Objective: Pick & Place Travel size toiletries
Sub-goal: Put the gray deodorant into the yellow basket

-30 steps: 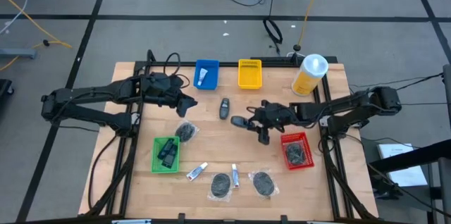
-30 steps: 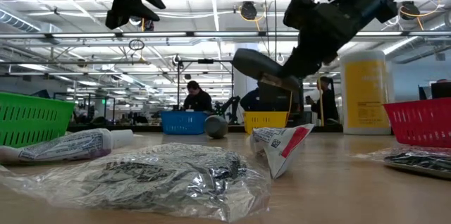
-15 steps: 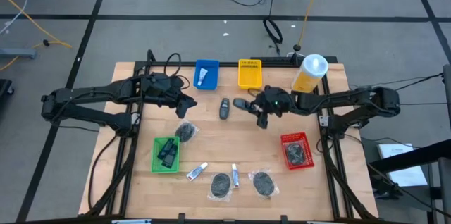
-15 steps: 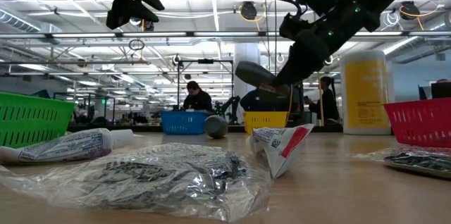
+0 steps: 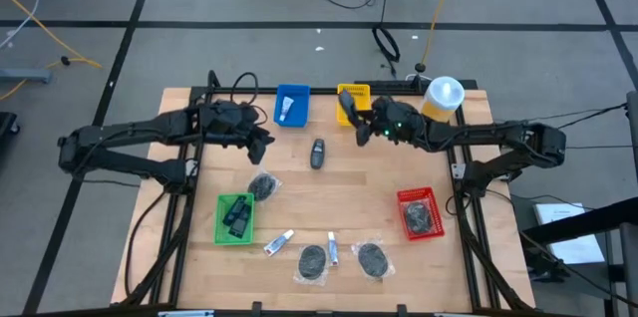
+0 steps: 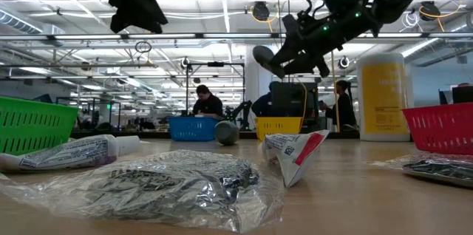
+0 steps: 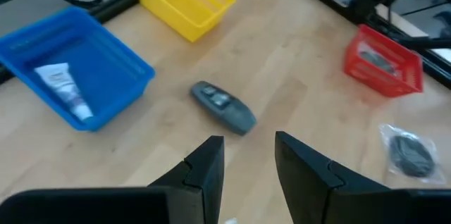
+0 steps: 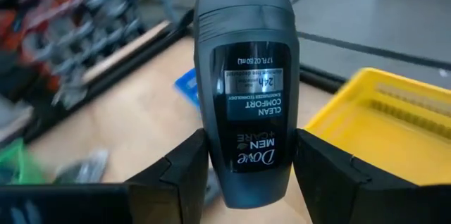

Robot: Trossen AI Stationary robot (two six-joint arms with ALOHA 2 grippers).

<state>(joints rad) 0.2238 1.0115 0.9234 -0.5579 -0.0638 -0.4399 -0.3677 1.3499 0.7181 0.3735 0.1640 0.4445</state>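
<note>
Apparently deodorant [image 8: 243,76] above yellow bin [image 5: 354,108] rim.

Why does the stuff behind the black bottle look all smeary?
In the right wrist view, the dark Dove bottle, gripped in the right hand, is sharp because it sits close to the camera, while the yellow bin and the floor behind are blurred. In the low view, the plastic bag up front looks soft too.

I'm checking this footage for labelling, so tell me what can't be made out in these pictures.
- High view: print on the tube in the blue bin, too small.
- Right wrist view: the deodorant in the right hand blocks the table behind.
- Left wrist view: the yellow bin, cut off at the edge.
</note>
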